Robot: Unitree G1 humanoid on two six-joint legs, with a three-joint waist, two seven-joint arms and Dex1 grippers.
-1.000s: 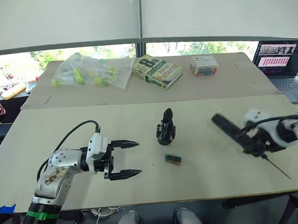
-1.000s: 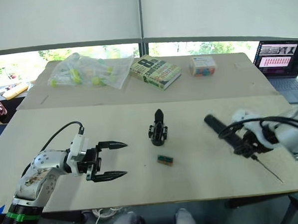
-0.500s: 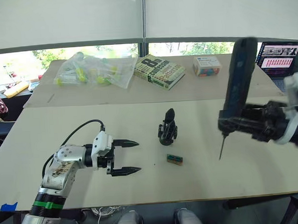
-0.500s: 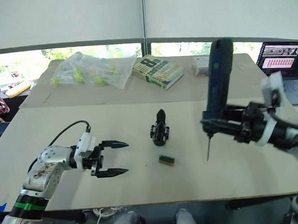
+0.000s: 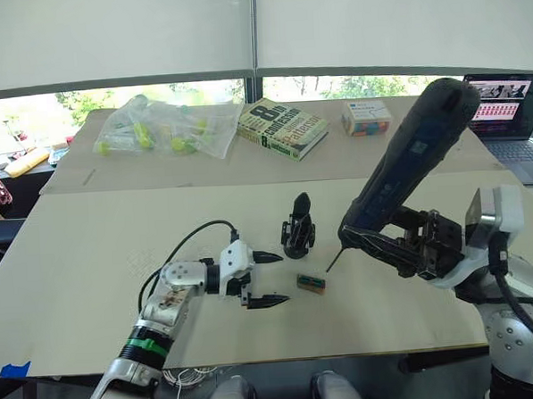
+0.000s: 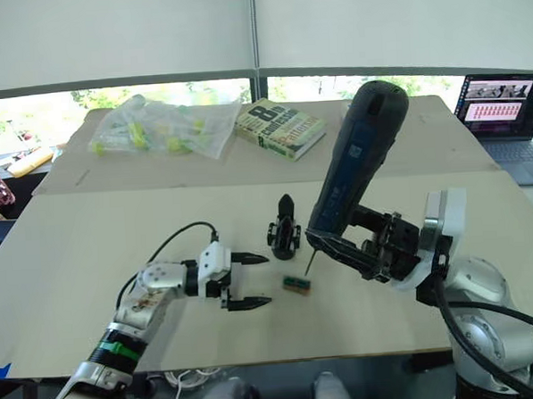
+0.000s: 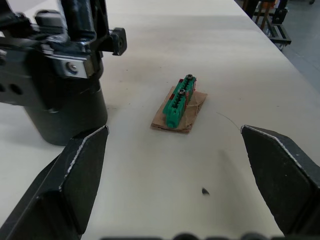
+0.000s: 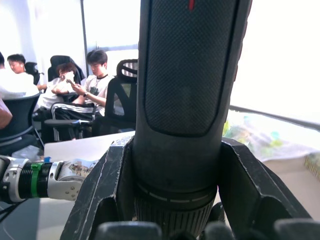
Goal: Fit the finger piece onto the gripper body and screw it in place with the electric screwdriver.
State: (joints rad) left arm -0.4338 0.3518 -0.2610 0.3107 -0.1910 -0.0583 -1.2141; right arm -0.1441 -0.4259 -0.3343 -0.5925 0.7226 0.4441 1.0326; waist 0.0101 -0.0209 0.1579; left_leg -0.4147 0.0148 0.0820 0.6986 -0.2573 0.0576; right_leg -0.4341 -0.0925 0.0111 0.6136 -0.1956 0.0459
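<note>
On the far left of the back counter (image 5: 407, 156) lies a clear plastic bag (image 5: 160, 129) with yellow-green items inside, and beside it a book (image 5: 281, 127). On the near counter, the left gripper (image 5: 269, 278) reaches in low over the surface, its two black fingers (image 7: 75, 170) spread wide and holding nothing. Between and beyond those fingers, in the left wrist view, sits a small green block (image 7: 180, 100) on a scrap of brown card. The gripper body (image 5: 297, 226) stands upright just beyond the left gripper, near the green block, its pointed black finger rising from the round base. To its right, the electric screwdriver (image 5: 412, 156) tilts steeply, its thin bit pointing down toward the counter close to the green block. The right gripper (image 5: 403, 246) has its fingers (image 8: 245, 185) clamped around the lower end of the screwdriver. A small colourful box (image 5: 366, 117) rests on the back counter, and a laptop (image 5: 503, 115) sits open at the far right.
</note>
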